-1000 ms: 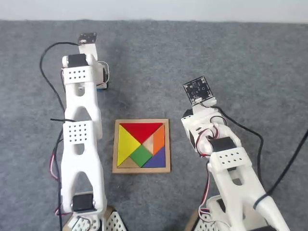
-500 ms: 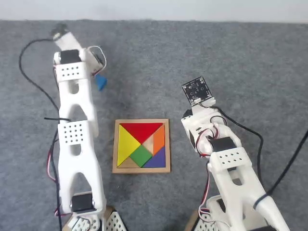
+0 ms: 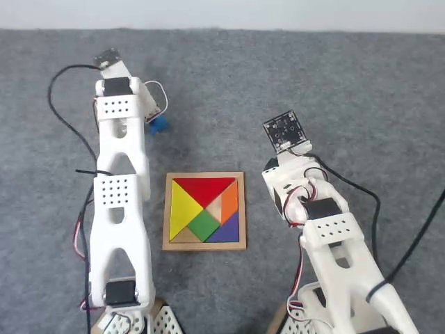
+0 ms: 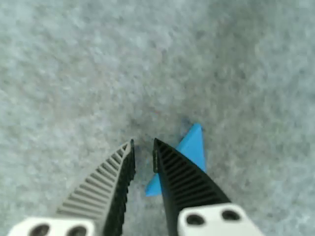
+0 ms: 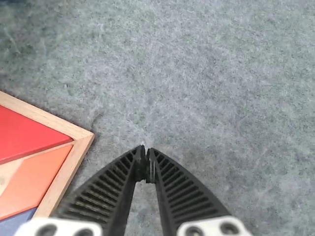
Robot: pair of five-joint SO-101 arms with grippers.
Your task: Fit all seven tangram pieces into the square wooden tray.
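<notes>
The square wooden tray [image 3: 204, 176] lies between the two arms and holds several coloured pieces: a red triangle [image 3: 205, 188], a yellow triangle [image 3: 181, 209], a green square [image 3: 204, 224] and an orange piece [image 3: 230, 202]. Bare wood shows in two gaps among them. A small blue triangle [image 3: 159, 124] lies on the carpet at the back left. My left gripper [image 4: 142, 146] hangs just over it, narrowly open, with the blue triangle [image 4: 189, 147] outside the fingers and partly hidden behind one. My right gripper [image 5: 146, 150] is shut on nothing, over carpet beside the tray's corner [image 5: 81, 142].
Grey carpet covers the whole table. The left arm [image 3: 122, 188] stretches along the tray's left side, and the right arm [image 3: 316, 216] stands to its right with cables trailing. A pale strip runs along the far edge.
The left arm swung to the left and then back to the right. The blue triangle came into sight beside it and now lies a little farther right. The right arm kept still.
</notes>
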